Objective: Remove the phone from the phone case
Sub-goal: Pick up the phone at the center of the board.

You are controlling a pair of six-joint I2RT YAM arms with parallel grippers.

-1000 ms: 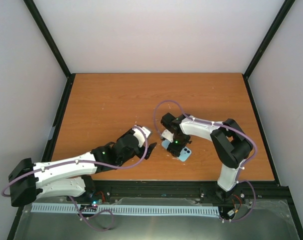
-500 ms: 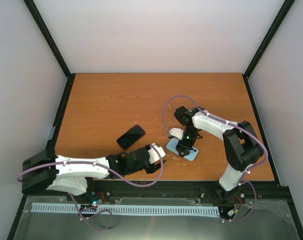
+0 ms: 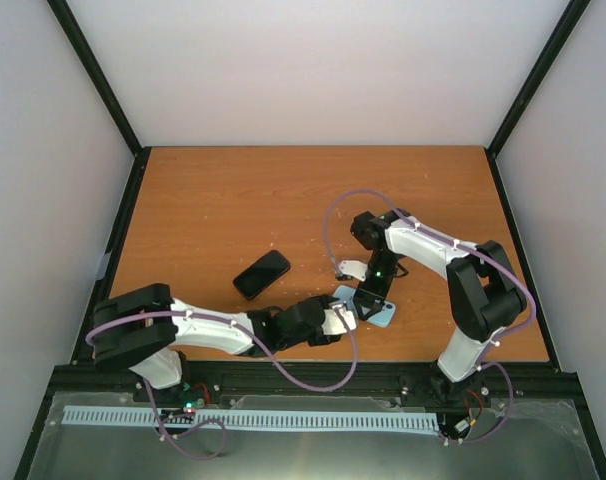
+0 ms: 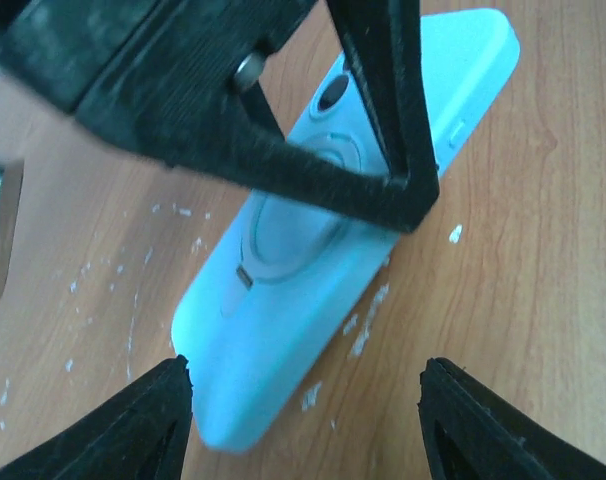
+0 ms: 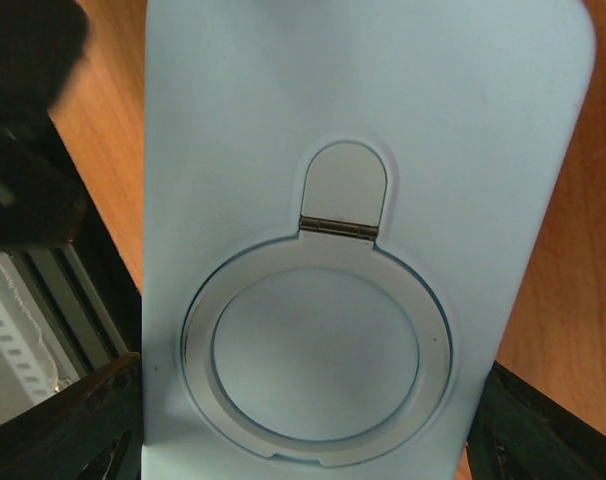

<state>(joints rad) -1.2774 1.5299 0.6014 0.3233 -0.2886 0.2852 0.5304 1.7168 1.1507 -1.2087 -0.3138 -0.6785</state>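
Note:
The light blue phone case [image 3: 382, 314] is held back up just above the table, its round ring stand showing in the right wrist view [image 5: 323, 350]. My right gripper [image 3: 371, 297] stands over it, with the jaws against its two long sides [image 5: 313, 440]. A black phone [image 3: 261, 273] lies flat on the table, apart from the case, to its left. My left gripper [image 3: 340, 318] is open and low at the case's near left end. In the left wrist view [image 4: 308, 385] a corner of the case [image 4: 273, 340] sits between the fingertips, close to the left one. The case's inside is hidden.
The right gripper's black fingers [image 4: 383, 120] cross over the case in the left wrist view. The orange table [image 3: 233, 200] is scuffed white around the case. The black front rail [image 3: 313, 375] runs just in front of the left gripper.
My left arm has swung right along the front edge and brought its gripper to the case's end, uncovering the black phone. The right gripper and case have shifted slightly right.

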